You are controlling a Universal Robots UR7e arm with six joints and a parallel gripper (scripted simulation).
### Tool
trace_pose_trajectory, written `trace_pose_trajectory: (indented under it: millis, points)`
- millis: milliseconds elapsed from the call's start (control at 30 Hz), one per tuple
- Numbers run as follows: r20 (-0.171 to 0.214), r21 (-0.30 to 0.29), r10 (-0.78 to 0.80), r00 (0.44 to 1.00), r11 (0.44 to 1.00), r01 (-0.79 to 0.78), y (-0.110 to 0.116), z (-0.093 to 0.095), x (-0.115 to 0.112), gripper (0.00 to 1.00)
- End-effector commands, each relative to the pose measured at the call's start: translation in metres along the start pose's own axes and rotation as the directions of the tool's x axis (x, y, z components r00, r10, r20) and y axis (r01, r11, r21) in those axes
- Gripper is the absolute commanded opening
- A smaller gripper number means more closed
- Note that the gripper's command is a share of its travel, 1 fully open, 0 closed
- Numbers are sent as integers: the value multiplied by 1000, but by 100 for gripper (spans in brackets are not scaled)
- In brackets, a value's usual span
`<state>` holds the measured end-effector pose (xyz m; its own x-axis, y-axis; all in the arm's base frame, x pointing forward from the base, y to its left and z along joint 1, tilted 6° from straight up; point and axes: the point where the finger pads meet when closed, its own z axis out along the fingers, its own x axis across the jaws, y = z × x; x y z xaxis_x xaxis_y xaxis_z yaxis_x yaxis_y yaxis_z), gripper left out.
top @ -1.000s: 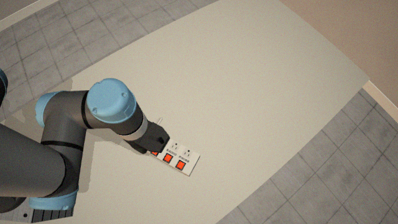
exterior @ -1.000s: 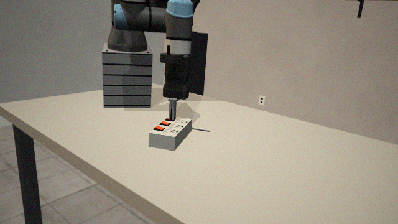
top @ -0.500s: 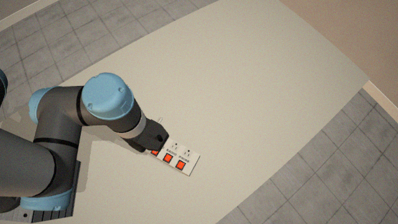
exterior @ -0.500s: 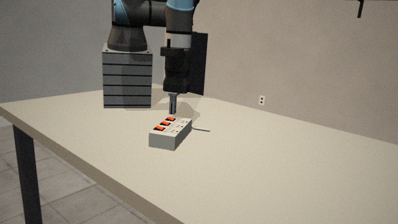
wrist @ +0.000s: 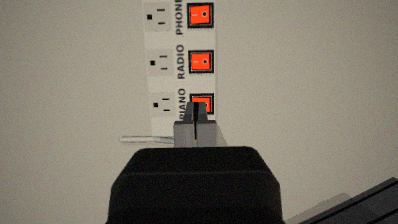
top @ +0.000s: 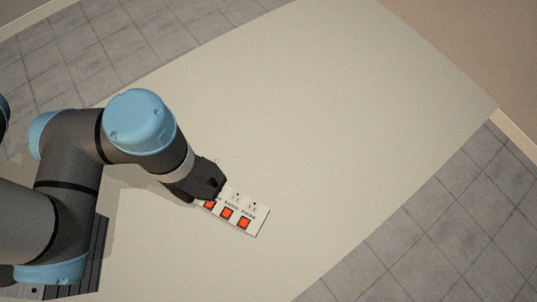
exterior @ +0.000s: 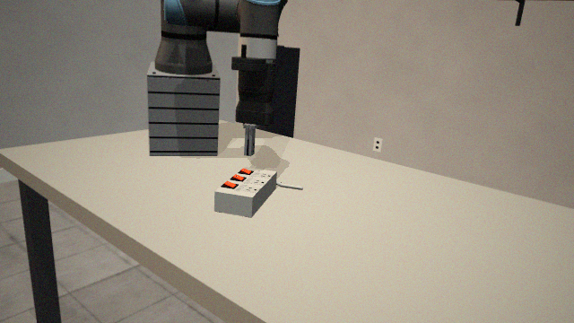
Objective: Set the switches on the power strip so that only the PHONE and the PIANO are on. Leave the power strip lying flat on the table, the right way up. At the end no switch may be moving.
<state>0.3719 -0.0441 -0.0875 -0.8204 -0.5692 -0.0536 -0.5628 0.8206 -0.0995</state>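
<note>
A pale beige table with a thicker tan edge along its front takes up most of the exterior view, and one dark square leg shows under its left corner. Below it lies a floor of grey square tiles with darker joints, seen from above on both sides of the table. A plain grey-beige wall stands behind, carrying a small white wall outlet low down, just above the table's far edge. A light skirting strip runs where floor meets wall. At the upper right of the exterior view a dark bracket hangs into frame.
</note>
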Motion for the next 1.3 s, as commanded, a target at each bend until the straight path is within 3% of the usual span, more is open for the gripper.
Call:
trace_pose_trajectory:
  millis: [0,400,567,700,1267]
  points:
    - [0,0,0,1000,1000,0,0,-1,0,0]
    - [0,0,0,1000,1000,0,-1,-1,0,0]
    - [0,0,0,1000,1000,0,-37,-12,9,0]
    - [0,0,0,1000,1000,0,-46,-15,11,0]
    - [0,0,0,1000,1000,0,-46,-15,12,0]
